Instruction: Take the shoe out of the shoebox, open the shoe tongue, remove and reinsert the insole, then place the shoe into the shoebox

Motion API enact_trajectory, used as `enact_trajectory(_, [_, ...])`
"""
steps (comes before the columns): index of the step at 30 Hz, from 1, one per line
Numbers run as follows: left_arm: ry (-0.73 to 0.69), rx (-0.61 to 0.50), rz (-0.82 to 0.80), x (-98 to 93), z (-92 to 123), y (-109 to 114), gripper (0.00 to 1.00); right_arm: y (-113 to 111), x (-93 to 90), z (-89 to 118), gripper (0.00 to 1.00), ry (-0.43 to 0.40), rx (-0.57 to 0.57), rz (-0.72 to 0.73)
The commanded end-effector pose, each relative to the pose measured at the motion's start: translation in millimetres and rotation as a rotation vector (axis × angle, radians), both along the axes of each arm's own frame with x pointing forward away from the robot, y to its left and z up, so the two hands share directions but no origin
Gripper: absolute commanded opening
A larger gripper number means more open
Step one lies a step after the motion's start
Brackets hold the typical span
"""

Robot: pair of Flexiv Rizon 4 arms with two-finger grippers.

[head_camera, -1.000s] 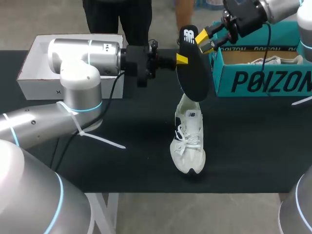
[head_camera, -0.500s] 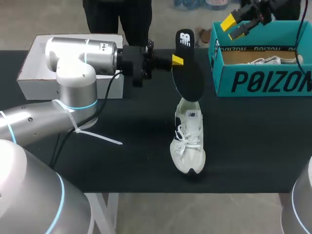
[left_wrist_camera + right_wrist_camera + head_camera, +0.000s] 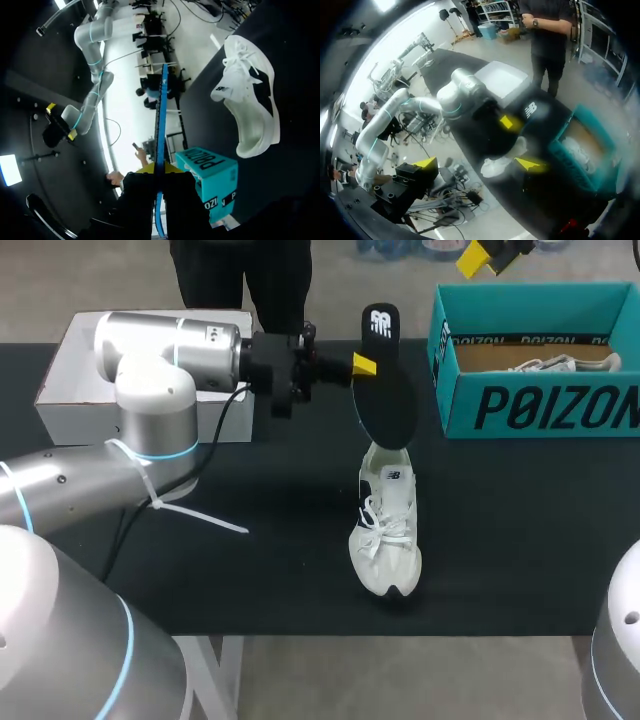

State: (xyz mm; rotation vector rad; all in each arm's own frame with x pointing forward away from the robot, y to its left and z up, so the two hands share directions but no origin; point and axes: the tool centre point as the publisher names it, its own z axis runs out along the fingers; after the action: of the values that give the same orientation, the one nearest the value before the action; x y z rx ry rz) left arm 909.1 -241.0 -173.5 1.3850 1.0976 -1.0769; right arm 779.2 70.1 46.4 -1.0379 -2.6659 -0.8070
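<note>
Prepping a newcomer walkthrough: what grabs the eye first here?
A flat black insole hangs upright, pinched in the left end effector, over a white lace-up sneaker on the black table. Right of them sits an open teal cardboard shoebox; the right end effector is raised, open, near it.

The shoe [image 3: 388, 535] lies in the middle of the table [image 3: 250, 580], toe toward the near edge. The insole [image 3: 385, 390] stands above its heel, held by the left gripper [image 3: 366, 364] from the left. The shoebox [image 3: 540, 405] is at far right, with another shoe [image 3: 545, 365] in it. A second box [image 3: 60, 400] is at far left.
</note>
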Motion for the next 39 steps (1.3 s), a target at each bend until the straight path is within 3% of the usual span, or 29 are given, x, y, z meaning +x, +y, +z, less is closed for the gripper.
enact_trajectory(1, [0.001,-0.004,-0.003,2.6,-1.5,-2.1,0.00,13.9,-4.9,5.4,1.00,-0.180,-0.227,-0.124])
enact_trajectory(4, [0.003,-0.004,-0.003,2.3,-1.9,-3.0,0.00,20.3,-6.9,7.6,1.00,-0.213,-0.224,-0.135])
enact_trajectory(12, [0.005,-0.001,0.001,1.8,-2.1,-3.4,0.00,21.7,-12.0,-3.7,1.00,-0.192,-0.169,-0.140])
enact_trajectory(39, [-0.002,0.048,0.041,-6.4,-1.5,-1.7,0.00,23.3,-12.4,-0.1,1.00,-0.211,-0.180,-0.141])
